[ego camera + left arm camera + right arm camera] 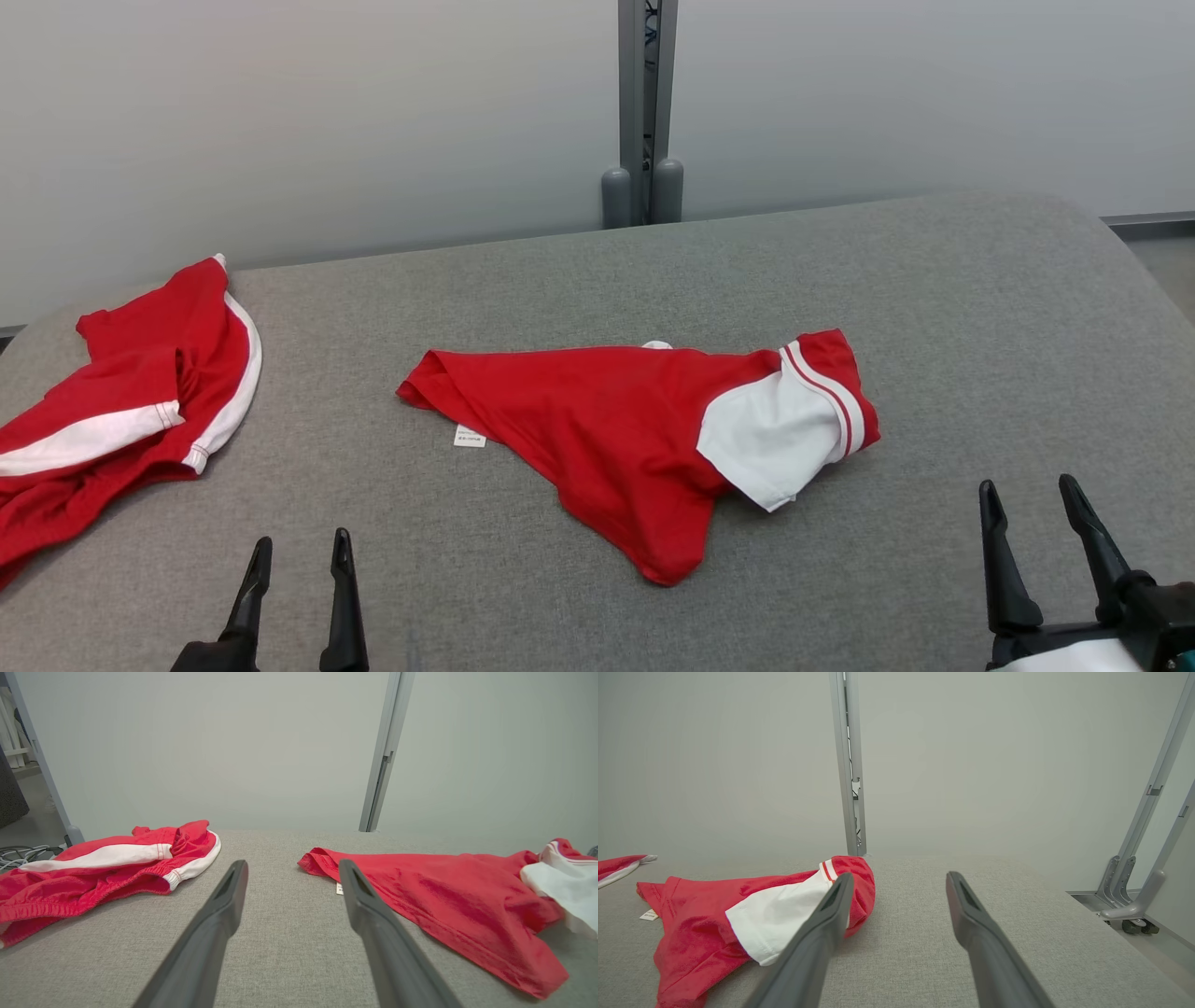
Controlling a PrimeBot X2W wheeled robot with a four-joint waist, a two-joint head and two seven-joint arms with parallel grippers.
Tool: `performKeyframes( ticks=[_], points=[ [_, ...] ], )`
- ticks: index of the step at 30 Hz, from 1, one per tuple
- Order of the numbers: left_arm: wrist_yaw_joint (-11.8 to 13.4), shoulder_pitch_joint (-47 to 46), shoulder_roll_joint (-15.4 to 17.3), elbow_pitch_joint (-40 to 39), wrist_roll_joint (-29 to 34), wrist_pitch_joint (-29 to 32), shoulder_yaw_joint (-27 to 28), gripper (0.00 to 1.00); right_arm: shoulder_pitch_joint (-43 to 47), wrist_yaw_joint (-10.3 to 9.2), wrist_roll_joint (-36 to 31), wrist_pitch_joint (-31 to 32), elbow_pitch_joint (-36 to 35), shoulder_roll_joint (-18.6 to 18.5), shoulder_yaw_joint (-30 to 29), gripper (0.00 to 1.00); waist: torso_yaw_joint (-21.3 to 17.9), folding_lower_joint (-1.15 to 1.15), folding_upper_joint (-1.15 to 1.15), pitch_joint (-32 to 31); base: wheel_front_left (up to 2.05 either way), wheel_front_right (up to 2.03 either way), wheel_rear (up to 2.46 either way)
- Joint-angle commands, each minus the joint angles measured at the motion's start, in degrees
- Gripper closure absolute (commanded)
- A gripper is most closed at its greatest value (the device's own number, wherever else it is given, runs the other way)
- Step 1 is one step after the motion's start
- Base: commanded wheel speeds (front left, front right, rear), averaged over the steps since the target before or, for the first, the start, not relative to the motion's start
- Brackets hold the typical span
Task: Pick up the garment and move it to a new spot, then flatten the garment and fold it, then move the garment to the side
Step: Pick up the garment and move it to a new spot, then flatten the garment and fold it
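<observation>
Looking down from the head view, you've got a wide grey woven-fabric tabletop (560, 280) that rounds off at its far right corner. Behind it is a plain pale grey wall (280, 112), split by an upright grey metal post (644, 93) with two rounded grey feet at its base.

The crumpled red shirt with a white sleeve (607, 429) lies roughly mid-table, not flattened. Its white sleeve with the red-striped cuff (775, 439) is bunched on the right end, and a small white care label (470, 436) pokes out along the near left edge.

Well apart from it, at the table's left edge, sits a second rumpled red garment with white stripes (140, 373).

Your left gripper (303, 539) hovers low at the near edge with its fingers spread apart, holding nothing. It's between the two garments and touching neither.

Your right gripper (1027, 483) is over near the right side, fingers also parted and empty, with bare fabric under it just right of the sleeve.

Off the table, the left wrist view shows some pale cables (18, 851) on the floor. The right wrist view shows a slanted grey metal frame (1134, 877) with a caster at its foot.
</observation>
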Motion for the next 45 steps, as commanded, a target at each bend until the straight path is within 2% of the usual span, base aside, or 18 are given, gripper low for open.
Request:
performKeyframes(
  ticks=[1,8,21,25,31,36,40,45],
  points=[
    [-0.7,0.5,-0.3,-0.5,0.7,-0.1,1.0,0.00,0.7,0.11,-0.1,-0.3,0.2,-0.1,0.1,0.00,0.1,0.00,0.00,-0.2,0.00,0.00,0.00],
    [-3.0,1.0,-1.5,-0.6,2.4,-0.1,3.8,0.00,0.5,0.11,0.4,-0.3,0.8,0.3,1.0,0.00,0.6,0.00,0.00,-0.4,0.00,0.00,0.00],
    [-3.3,0.2,-2.2,-2.3,2.5,-0.1,5.2,0.00,-0.4,0.11,0.6,-0.3,0.7,0.5,1.9,0.00,0.0,0.00,0.00,0.5,0.00,0.00,0.00],
    [-4.5,-0.6,-2.3,-3.0,1.3,-0.1,1.6,0.00,-1.4,0.11,0.7,-0.3,0.3,0.5,2.1,0.00,-1.1,0.00,0.00,1.3,0.00,0.00,0.00],
    [-7.4,-5.7,-2.1,2.8,-6.2,2.1,-12.4,0.00,-3.7,0.11,1.2,-0.3,-1.0,0.5,3.2,0.00,-4.9,0.00,0.00,4.6,0.00,0.00,0.00],
    [-6.9,-13.0,-2.1,11.2,-11.9,9.1,-21.8,0.00,-5.4,0.11,3.2,-0.3,-1.5,0.5,3.5,0.00,-8.3,0.00,0.00,8.2,0.00,0.00,0.00],
    [-5.5,-18.4,-2.1,17.6,-14.0,9.6,-24.8,0.00,-6.3,0.11,4.4,-0.3,-1.4,0.5,3.4,0.00,-10.5,0.00,0.00,10.4,0.00,0.00,0.00],
    [-4.4,-22.7,-2.1,24.6,-17.9,9.8,-25.9,0.00,-7.2,0.11,5.4,-0.3,-1.3,0.5,3.1,0.00,-12.5,0.00,0.00,11.7,0.00,0.00,0.00]
  ],
)
